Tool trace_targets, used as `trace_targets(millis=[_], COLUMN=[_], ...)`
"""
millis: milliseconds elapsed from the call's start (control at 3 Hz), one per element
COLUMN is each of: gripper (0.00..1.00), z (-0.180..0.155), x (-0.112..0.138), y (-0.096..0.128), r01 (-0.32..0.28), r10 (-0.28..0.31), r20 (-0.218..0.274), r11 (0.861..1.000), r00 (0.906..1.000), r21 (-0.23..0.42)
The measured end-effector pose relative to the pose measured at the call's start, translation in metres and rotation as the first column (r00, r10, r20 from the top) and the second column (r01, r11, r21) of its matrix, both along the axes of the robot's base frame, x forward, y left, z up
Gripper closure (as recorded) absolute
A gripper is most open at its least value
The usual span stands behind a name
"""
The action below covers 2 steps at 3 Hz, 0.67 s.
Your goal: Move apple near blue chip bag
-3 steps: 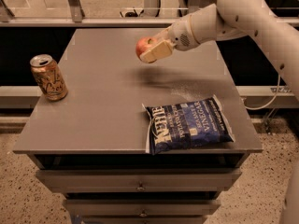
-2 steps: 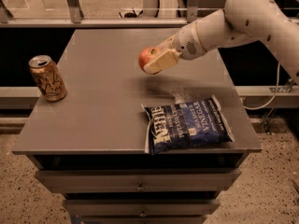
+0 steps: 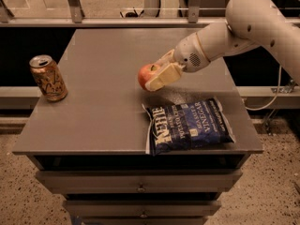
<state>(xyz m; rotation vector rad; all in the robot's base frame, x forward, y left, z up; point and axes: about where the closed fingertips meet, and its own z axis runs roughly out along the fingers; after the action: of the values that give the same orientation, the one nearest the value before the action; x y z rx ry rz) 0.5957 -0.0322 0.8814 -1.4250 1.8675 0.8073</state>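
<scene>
Camera view – the only one – looks down across a grey surface (image 3: 103,69) on top of a drawer unit (image 3: 140,186). The white arm (image 3: 243,27) reaches in from the far right, and its gripper (image 3: 157,73) sits over the middle of the surface, pointing left. The gripper is opening around the apple (image 3: 146,74): one pale finger runs over the top and the other under the near side, so the red fruit sticks out at the left end. The apple appears to hang a little above the surface rather than rest on it.

The blue chip bag (image 3: 190,125) lies flat at the near right corner, its near edge close to the front lip of the surface. Its long axis runs left to right, with the right end angled slightly toward the far side and a white crimped end on each side. From the gripper the bag lies toward the near side and a little right – the apple is just beyond the bag's far left corner, apart from it. The apple is round, so it has no long axis to line up, and its stem dimple cannot be made out.

By my reading, what remains is a short descent beside that corner. A gold-orange can (image 3: 48,78) stands upright at the left edge, well apart from both.
</scene>
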Motion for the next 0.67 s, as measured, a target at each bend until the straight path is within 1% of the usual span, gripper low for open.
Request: trace_targets(millis=[333,667], gripper=[0.53,0.21], z=[-0.007,-0.015], x=[-0.011,-0.021], y=[0.002,0.002], r01=[-0.022,-0.034], r10=[0.022,0.033], r20=[-0.035,-0.065], r11=[1.0,0.999], r00=[0.9992,0.9974], r21=[-0.01,-0.025])
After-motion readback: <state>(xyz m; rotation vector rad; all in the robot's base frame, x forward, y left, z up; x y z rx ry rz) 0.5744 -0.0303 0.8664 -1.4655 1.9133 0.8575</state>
